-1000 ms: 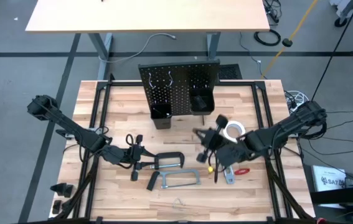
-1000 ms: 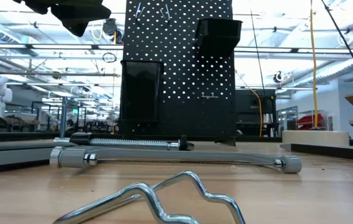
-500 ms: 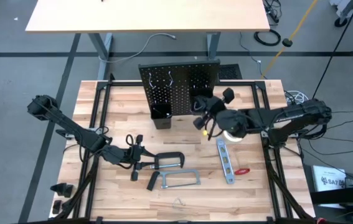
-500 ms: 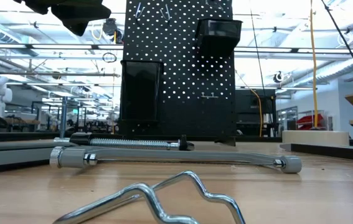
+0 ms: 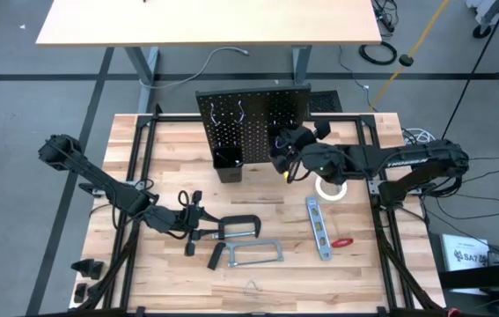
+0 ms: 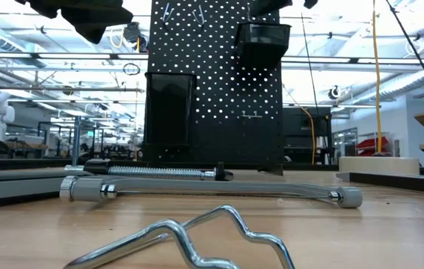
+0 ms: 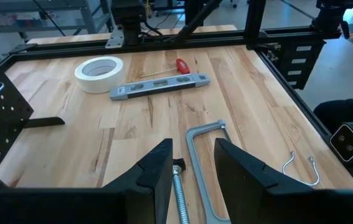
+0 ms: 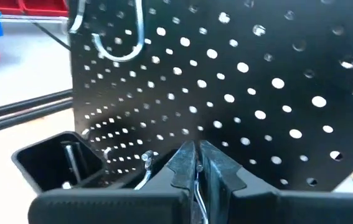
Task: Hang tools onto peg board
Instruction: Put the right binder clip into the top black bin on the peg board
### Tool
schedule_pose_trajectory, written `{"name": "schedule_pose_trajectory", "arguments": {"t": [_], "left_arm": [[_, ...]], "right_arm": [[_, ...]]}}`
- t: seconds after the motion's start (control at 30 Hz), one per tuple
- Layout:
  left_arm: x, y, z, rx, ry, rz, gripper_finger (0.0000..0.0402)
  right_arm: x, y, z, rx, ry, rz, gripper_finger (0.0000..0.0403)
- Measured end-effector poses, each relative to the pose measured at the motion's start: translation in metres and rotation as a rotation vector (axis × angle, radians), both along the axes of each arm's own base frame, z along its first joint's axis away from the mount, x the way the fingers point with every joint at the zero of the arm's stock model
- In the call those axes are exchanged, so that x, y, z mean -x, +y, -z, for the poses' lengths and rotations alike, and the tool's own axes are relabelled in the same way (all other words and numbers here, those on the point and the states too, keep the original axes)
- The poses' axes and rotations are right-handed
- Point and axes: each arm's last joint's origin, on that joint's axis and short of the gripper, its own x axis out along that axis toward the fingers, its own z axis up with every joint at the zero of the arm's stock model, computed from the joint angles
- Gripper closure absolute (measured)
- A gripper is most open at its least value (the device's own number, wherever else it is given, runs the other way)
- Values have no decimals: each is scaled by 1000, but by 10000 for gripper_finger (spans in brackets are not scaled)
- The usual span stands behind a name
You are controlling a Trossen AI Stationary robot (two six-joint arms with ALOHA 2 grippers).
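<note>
The black peg board (image 5: 253,123) stands upright at the table's far middle and carries two black bins. My right gripper (image 5: 282,158) (image 8: 196,163) is shut on a small silver tool, close in front of the board above its right bin (image 6: 260,41). A yellow bit (image 5: 287,173) shows under the gripper. My left gripper (image 5: 198,224) (image 7: 192,177) is open at the near left. The black C-clamp (image 5: 242,227) lies on the table, and its screw (image 7: 177,183) shows between the fingers; I cannot tell whether they touch it. My right gripper pinches a thin silver strip of the tool (image 8: 196,182) between its two fingertips. The fingers come nearly level from the table's right side and point at the board's holes. The tool is lifted clear of the table; the fingers hide the rest of it.
On the table lie the grey hacksaw (image 5: 253,255), the grey level (image 5: 318,229), the white tape roll (image 5: 330,187), the red-handled tool (image 5: 343,241) and a bent wire hook (image 6: 197,232) at the near edge. A silver hook (image 8: 117,37) hangs on the board.
My right gripper has swung from over the level at the near right toward the far edge and a little up, to the peg board's right bin. It turned on the way and kept the tool. The level now shows uncovered.
</note>
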Motion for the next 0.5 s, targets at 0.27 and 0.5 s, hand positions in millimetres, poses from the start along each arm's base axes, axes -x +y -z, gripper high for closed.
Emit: {"name": "schedule_pose_trajectory", "arguments": {"t": [0.27,0.5], "left_arm": [[0,0,0,0,0,0,278],[0,0,0,0,0,0,278]], "right_arm": [[2,-8,3,-19,13,35,391],[2,-9,3,-24,8,42,365]]}}
